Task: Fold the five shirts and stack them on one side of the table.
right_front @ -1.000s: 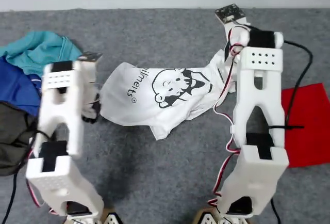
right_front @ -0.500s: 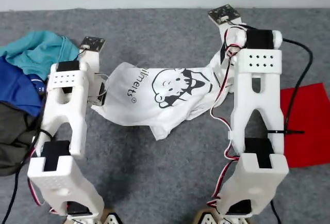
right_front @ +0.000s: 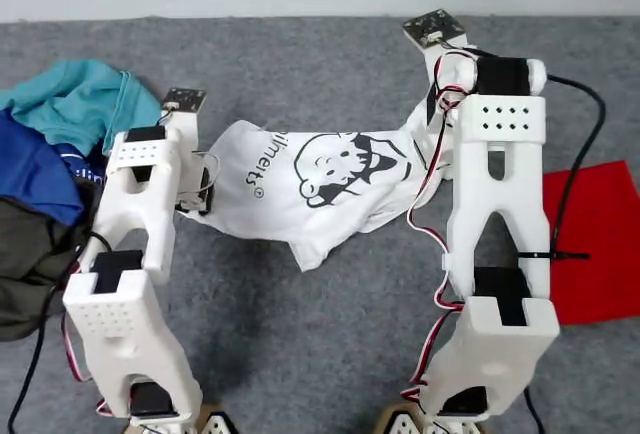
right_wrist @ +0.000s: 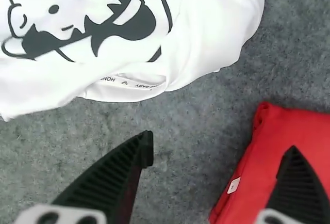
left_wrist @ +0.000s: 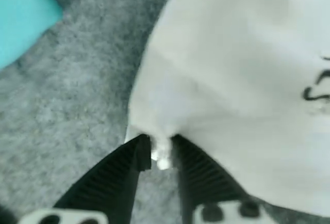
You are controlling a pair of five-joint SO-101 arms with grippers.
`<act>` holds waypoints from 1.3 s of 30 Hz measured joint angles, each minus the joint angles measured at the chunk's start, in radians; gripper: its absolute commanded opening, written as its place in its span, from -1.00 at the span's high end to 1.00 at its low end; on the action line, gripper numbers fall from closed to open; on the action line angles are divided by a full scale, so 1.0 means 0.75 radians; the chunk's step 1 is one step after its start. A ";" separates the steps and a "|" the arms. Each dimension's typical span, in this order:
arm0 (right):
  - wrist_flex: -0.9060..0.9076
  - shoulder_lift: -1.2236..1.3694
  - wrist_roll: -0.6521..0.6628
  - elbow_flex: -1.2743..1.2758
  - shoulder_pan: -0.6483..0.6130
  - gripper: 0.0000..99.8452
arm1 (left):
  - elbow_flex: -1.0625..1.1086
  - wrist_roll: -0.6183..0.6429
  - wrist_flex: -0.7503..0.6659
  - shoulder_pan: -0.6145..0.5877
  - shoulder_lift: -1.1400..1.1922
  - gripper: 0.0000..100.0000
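A white shirt (right_front: 310, 179) with a cartoon print lies crumpled in the middle of the grey table. My left gripper (left_wrist: 159, 154) is shut on that shirt's (left_wrist: 232, 79) edge, a small fold of cloth pinched between the tips. From above, the left gripper (right_front: 200, 191) sits at the shirt's left edge. My right gripper (right_wrist: 216, 164) hangs open over bare table, between the white shirt's (right_wrist: 129, 33) collar side and a folded red shirt (right_wrist: 278, 157). The red shirt (right_front: 597, 242) lies flat at the table's right edge.
A heap of shirts sits at the left edge: teal (right_front: 78, 97) on top, blue (right_front: 35, 172) below it, a dark one (right_front: 25, 264) nearest the front. Teal cloth (left_wrist: 23, 12) lies close to my left gripper. The grey table (right_front: 300, 344) is bare in front.
My left arm swung in toward the white shirt and its gripper took hold of the shirt's left edge. The right arm shifted slightly to the left, then stayed still.
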 measured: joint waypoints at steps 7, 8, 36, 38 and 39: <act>0.000 -0.002 0.000 0.051 0.000 0.25 | -0.043 -0.002 0.088 0.008 0.000 0.98; 0.000 -0.002 0.000 0.065 0.000 0.25 | -0.055 0.000 0.125 0.008 -0.006 0.98; 0.000 -0.235 0.221 0.851 -0.534 0.25 | -0.352 -0.061 0.473 0.464 -0.814 0.98; -0.002 -0.299 0.297 0.941 -0.651 0.25 | -0.352 -0.061 0.450 0.464 -0.814 0.98; -0.012 -0.327 0.323 0.976 -0.710 0.25 | -0.352 -0.061 0.434 0.464 -0.816 0.98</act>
